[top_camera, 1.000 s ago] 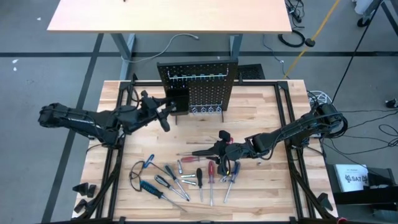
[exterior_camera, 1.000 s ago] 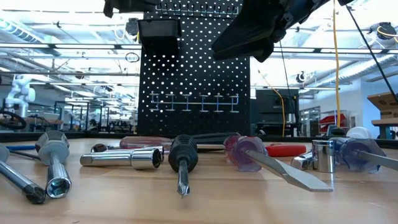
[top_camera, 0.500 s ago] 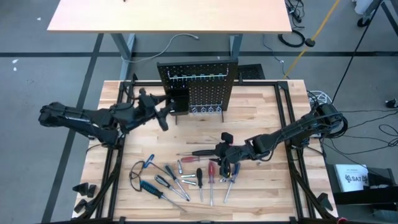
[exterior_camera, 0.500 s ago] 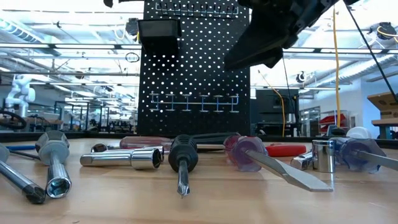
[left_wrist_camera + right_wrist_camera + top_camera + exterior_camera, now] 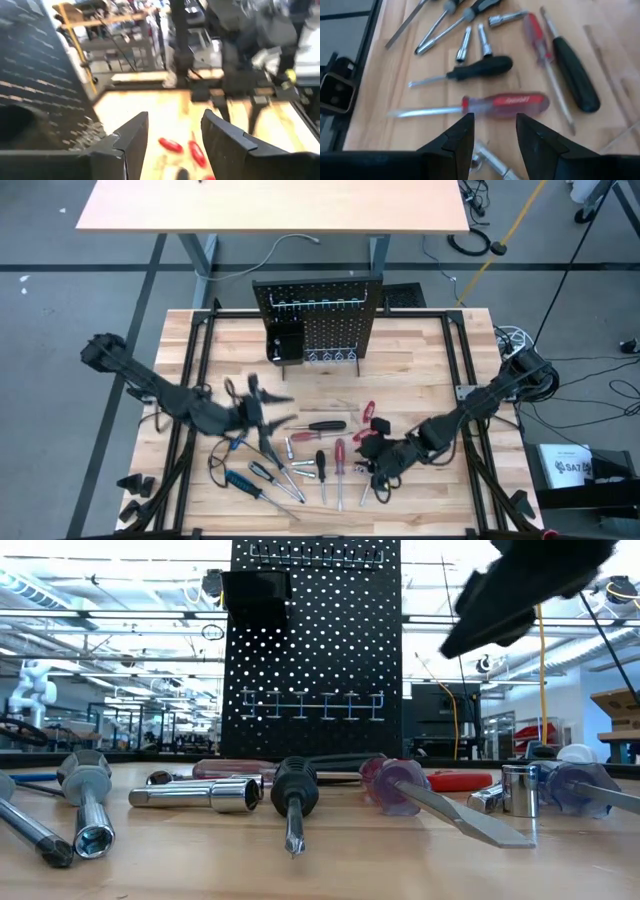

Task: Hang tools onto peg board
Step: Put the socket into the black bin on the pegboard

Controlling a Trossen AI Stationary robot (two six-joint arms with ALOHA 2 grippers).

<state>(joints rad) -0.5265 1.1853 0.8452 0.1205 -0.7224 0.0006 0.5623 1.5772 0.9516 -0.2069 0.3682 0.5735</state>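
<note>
Several screwdrivers and silvery sockets [image 5: 300, 465] lie flat on the table's near middle. Red-handled pliers [image 5: 366, 416] lie just right of them and also show in the left wrist view [image 5: 172, 145]. The black peg board [image 5: 318, 320] stands upright at the far middle, with a small bin [image 5: 285, 340] on its face. My left gripper [image 5: 274, 406] hovers open over the left part of the tool row [image 5: 172, 117]. My right gripper [image 5: 373, 464] hovers open above a red-handled screwdriver [image 5: 505, 105] and a black-handled one [image 5: 480, 67]; the gripper also appears in its own wrist view [image 5: 495, 120].
The table's black frame rails [image 5: 188, 380] run along the left and right sides. A second tan table [image 5: 270, 205] stands beyond the far edge. In the low view, tools [image 5: 290, 795] line the table's near part, with the peg board [image 5: 315, 640] behind them.
My left gripper has swung away from the peg board's bin, toward the near edge and the right, and dropped over the tool row. My right gripper has drawn back toward the near edge and slightly right, uncovering the red pliers.
</note>
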